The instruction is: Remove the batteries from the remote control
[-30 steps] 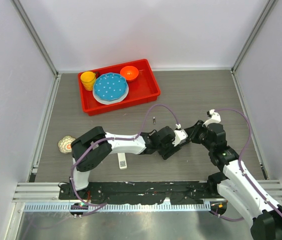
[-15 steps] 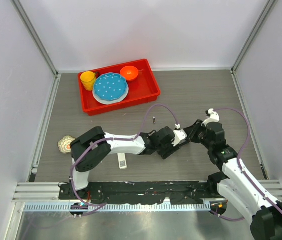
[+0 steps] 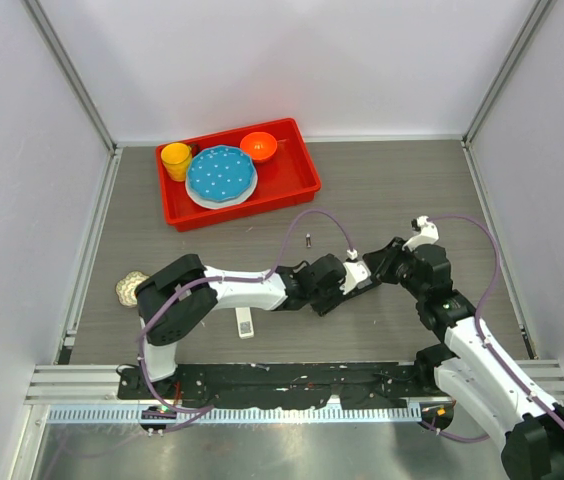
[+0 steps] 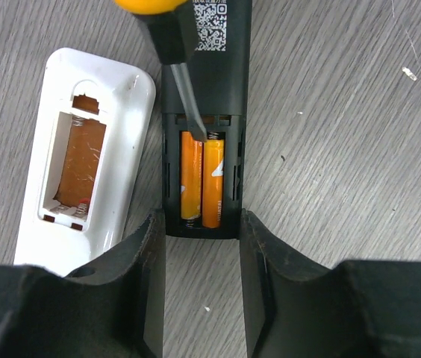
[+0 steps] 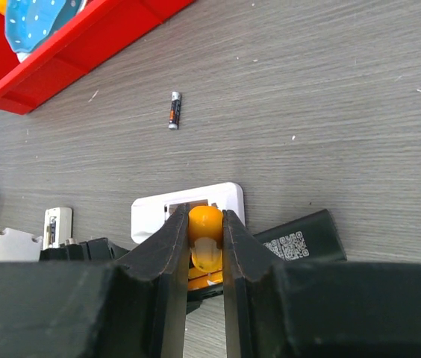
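Note:
A black remote (image 4: 204, 67) lies back up with its compartment open and two orange batteries (image 4: 201, 186) side by side inside. My left gripper (image 4: 201, 224) is shut on the remote's near end, one finger on each side. My right gripper (image 5: 205, 216) is shut on the orange handle of a screwdriver (image 5: 205, 224), whose blade tip (image 4: 195, 112) rests at the far end of the batteries. A white remote (image 4: 83, 156) lies beside the black one with its compartment empty. One loose dark battery (image 5: 174, 110) lies on the table, also in the top view (image 3: 308, 240).
A red tray (image 3: 302, 170) at the back holds a blue plate (image 3: 220, 172), a yellow cup (image 3: 176, 160) and an orange bowl (image 3: 259, 146). A small white cover (image 3: 245, 322) lies near the left arm. A beige object (image 3: 130, 288) sits at the left.
The left arm's elbow has shifted left and now covers part of the beige object. Both grippers have edged slightly left, still meeting over the remotes.

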`<state>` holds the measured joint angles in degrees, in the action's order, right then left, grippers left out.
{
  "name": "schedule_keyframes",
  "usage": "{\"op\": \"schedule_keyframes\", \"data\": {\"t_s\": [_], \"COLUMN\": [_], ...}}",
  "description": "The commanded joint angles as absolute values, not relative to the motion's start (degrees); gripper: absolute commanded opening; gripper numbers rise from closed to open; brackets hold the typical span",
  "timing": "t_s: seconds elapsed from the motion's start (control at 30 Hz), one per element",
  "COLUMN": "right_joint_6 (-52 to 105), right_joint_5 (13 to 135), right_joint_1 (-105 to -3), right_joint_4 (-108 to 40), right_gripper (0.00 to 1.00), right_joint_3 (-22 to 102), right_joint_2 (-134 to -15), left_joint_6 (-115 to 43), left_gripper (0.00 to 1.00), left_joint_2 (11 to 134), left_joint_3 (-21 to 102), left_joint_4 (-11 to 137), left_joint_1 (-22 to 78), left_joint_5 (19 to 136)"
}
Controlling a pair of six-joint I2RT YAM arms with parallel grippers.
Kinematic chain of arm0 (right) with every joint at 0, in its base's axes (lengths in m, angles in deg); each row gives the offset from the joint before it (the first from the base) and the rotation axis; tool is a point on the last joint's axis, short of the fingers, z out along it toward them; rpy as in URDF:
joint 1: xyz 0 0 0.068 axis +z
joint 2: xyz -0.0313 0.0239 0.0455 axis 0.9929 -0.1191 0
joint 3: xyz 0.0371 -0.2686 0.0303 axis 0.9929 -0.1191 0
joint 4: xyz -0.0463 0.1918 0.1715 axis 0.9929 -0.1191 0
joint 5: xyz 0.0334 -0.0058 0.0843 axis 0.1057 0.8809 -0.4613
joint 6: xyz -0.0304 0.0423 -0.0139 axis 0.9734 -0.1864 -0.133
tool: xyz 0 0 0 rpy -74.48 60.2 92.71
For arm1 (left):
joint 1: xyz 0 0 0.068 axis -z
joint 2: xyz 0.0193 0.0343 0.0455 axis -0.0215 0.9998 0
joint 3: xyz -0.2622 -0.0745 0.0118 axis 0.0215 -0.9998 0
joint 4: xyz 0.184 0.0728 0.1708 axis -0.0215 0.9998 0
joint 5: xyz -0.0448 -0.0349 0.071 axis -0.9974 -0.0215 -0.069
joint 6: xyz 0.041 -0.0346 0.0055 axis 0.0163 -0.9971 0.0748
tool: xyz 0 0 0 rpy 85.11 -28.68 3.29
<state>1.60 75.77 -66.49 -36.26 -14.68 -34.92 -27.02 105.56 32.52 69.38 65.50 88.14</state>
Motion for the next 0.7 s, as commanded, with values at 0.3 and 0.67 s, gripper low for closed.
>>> {"op": "schedule_keyframes", "data": {"t_s": [0.3, 0.67], "right_joint_6": [1.6, 2.7], "right_joint_5": [76.3, 77.4], "right_joint_1": [-66.5, -66.5], "right_joint_4": [-27.8, -30.3], "right_gripper": [0.01, 0.01], "right_joint_3": [-16.3, -17.5], "right_joint_2": [-37.4, -36.7], "left_joint_6": [-26.5, -26.5], "left_gripper": [0.10, 0.09], "left_joint_2": [105.7, 105.8], "left_joint_3": [31.1, 31.1], "left_joint_4": [73.9, 74.0], "left_joint_1": [65.0, 65.0], "left_joint_5": [85.9, 85.9]}}
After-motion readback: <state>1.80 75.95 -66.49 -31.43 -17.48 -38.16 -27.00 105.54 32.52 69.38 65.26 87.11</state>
